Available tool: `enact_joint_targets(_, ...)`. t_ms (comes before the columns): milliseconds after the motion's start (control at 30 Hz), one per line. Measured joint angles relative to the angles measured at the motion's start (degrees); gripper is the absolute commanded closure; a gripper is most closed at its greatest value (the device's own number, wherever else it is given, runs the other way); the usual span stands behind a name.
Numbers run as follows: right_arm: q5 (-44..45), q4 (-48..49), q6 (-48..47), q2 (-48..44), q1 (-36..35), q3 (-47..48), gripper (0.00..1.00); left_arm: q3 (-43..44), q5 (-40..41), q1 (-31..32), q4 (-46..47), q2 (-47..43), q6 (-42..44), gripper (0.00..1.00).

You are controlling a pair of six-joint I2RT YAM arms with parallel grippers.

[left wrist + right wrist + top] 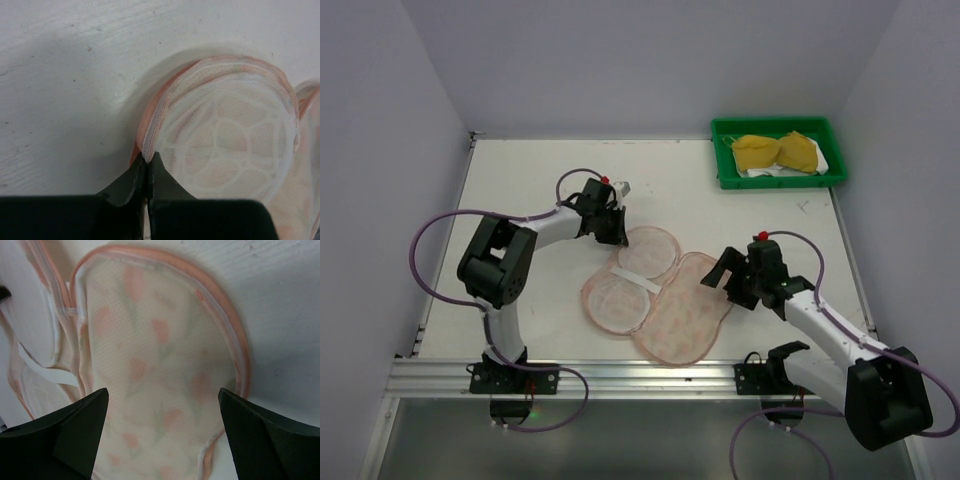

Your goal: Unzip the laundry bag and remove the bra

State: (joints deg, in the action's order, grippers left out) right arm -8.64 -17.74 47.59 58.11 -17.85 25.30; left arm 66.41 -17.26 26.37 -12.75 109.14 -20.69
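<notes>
One laundry bag [678, 312], seemingly unzipped.

Pale lavender walls [650, 60], scuffed white table [520, 185], perhaps aluminium rail [640, 376] in front

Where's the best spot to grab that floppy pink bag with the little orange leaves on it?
I'd pinch the raised pink zip rim of the cream-pink, leaf-printed fabric laundry bag, coming from outside its edge. It lies open and flat, so the broad panels give little to pinch; the rim is a thin ridge. The left gripper is shut on that edge.
</notes>
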Motion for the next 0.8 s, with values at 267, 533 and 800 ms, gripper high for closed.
enact_joint_targets(267, -0.3, 1.4, 0.8, 2.9, 0.0, -1.0, 0.16, -1.9, 6.1, -0.9, 1.2, -2.1, -4.8, 1.00)
enact_joint_targets(533, 1.2, 0.8, -0.8, 7.3, -0.1, 4.0, 0.26, -8.8, 12.0, -5.8, 1.5, -8.6, -9.9, 1.00)
enact_joint_targets(800, 2.8, 0.1, -4.9, 7.6, -0.4, 10.9, 0.37, -11.1, 13.9, -7.0, 2.6, -10.4, -13.9, 1.00)
